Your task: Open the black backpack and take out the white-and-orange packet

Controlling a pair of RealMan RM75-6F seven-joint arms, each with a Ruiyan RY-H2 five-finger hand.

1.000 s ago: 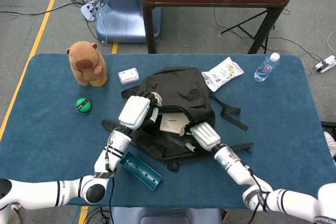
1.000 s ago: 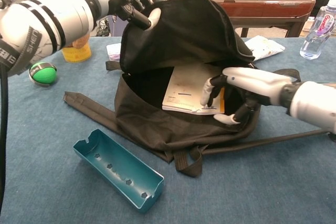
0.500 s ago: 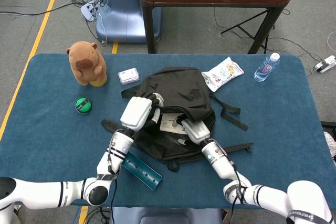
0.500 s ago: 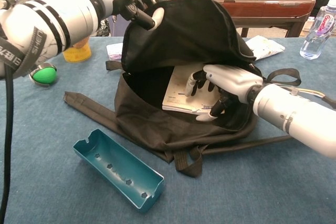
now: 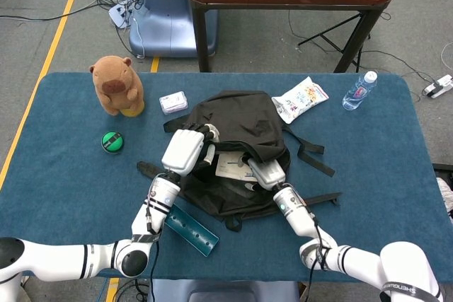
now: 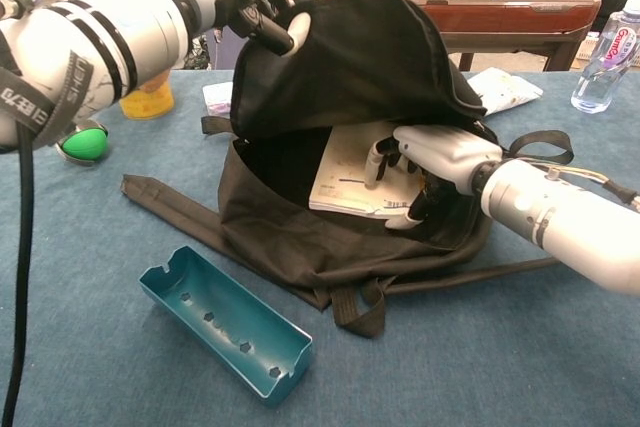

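The black backpack [image 5: 241, 122] lies in the middle of the blue table with its mouth facing me. My left hand [image 6: 265, 7] grips the top flap [image 6: 350, 57] and holds it raised, so the opening gapes. Inside lies the white-and-orange packet [image 6: 345, 182], flat, also visible from the head view as the packet [image 5: 230, 166]. My right hand [image 6: 430, 152] is inside the opening at the packet's right end. Its fingers [image 6: 375, 159] rest on the packet's top and its thumb sits at the near edge. The packet lies flat, not lifted.
A teal metal tray [image 6: 225, 322] lies just in front of the backpack. A green ball [image 5: 112, 141] and a brown plush [image 5: 117, 86] stand at the left. A small white pack [image 5: 173, 102], a snack bag [image 5: 300, 98] and a water bottle [image 5: 359, 90] sit behind the bag.
My right hand has moved a little lower and further over the packet's right end. The left hand keeps the flap up; the packet has not shifted.
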